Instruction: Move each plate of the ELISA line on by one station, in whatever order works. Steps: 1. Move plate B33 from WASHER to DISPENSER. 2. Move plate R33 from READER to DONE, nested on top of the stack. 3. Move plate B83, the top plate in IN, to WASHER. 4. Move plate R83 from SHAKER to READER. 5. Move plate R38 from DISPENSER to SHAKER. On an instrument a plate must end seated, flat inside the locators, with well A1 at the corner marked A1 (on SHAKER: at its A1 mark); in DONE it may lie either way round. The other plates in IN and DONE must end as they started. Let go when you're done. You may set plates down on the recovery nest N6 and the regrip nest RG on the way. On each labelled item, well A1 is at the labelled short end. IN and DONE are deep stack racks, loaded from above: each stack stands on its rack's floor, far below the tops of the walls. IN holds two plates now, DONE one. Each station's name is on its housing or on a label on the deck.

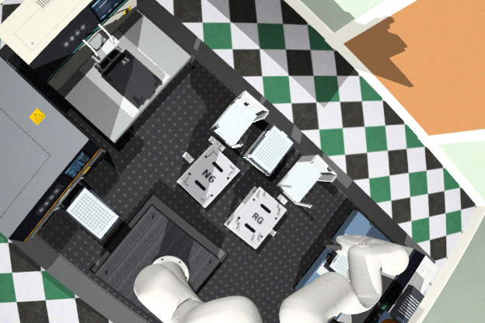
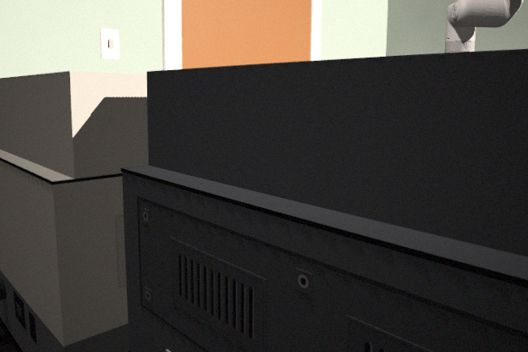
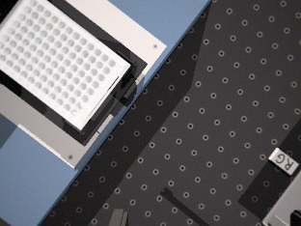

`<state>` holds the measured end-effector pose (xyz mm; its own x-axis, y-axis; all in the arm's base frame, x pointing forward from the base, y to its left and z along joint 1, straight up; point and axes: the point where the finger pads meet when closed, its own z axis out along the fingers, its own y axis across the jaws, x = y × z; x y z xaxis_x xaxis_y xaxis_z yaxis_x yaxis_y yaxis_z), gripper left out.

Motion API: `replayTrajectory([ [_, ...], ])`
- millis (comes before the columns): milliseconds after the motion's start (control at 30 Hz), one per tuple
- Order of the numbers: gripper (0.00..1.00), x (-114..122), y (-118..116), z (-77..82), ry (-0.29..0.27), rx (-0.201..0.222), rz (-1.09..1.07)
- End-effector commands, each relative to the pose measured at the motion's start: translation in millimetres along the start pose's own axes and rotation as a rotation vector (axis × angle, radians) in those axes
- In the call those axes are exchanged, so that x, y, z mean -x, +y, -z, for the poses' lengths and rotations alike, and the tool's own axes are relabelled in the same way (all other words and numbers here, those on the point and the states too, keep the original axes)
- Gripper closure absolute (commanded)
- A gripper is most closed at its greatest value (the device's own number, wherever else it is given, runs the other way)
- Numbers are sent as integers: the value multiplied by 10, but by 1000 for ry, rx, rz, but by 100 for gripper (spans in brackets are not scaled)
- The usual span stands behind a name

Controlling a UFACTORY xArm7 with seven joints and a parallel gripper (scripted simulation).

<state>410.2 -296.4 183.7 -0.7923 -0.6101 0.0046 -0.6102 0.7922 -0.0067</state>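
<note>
A white 96-well plate (image 3: pixel 58 63) (image 1: pixel 340 265) lies flat in the dark nest of the blue instrument (image 3: pixel 164 19) (image 1: pixel 354 224) at the deck's right end. My gripper is open and empty above the deck beside that instrument. Only one fingertip (image 3: pixel 119 218) shows, at the bottom edge of the wrist view, and the arm (image 1: pixel 364 264) (image 2: pixel 477 11) hides it from above. A second plate (image 1: pixel 92 213) sits at the grey instrument (image 1: pixel 35 147). A third plate (image 1: pixel 270 150) sits between two white racks (image 1: pixel 236 118) (image 1: pixel 303 178). The cream instrument's nest (image 1: pixel 130 77), marked A1, is empty. I cannot read the plate labels.
Nest N6 (image 1: pixel 193 190) and nest RG (image 1: pixel 273 203) (image 3: pixel 294 203) stand empty mid-deck, with an RG label (image 3: pixel 285 161) beside the latter. A dark raised block (image 1: pixel 156 233) sits by the arm's base. The exterior view shows the instrument backs (image 2: pixel 341 147).
</note>
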Motion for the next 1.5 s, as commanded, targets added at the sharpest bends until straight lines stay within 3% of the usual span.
replayTrajectory([
  [0,0,117,15,20,-5,-3,142],
  [1467,0,1208,356,26,-3,-8,1662],
])
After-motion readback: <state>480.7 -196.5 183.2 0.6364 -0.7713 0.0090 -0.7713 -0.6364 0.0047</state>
